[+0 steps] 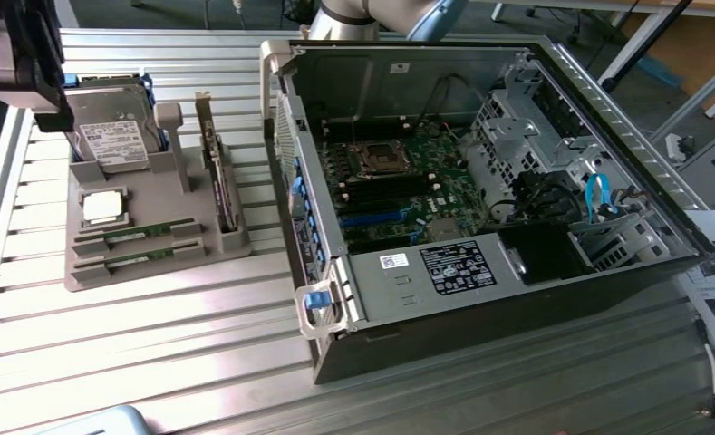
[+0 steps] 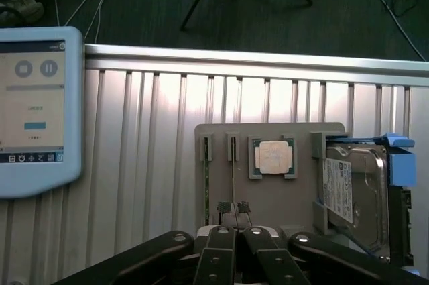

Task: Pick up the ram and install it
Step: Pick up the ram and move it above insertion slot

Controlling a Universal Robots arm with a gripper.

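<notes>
Two ram sticks lie side by side in slots at the front of a grey holder tray on the exterior view's left. In the wrist view they show edge-on as thin green strips running away from my fingertips. My gripper is shut with nothing between its fingers and hangs above the tray's ram end. In the exterior view the gripper is a dark shape high over the tray's far corner. The open computer case lies on its side with the motherboard and its memory slots exposed.
The tray also carries a square silver processor, a hard drive and an upright expansion card. A tablet rests on the ribbed metal table near its edge. Cables and a drive cage fill the case's right side.
</notes>
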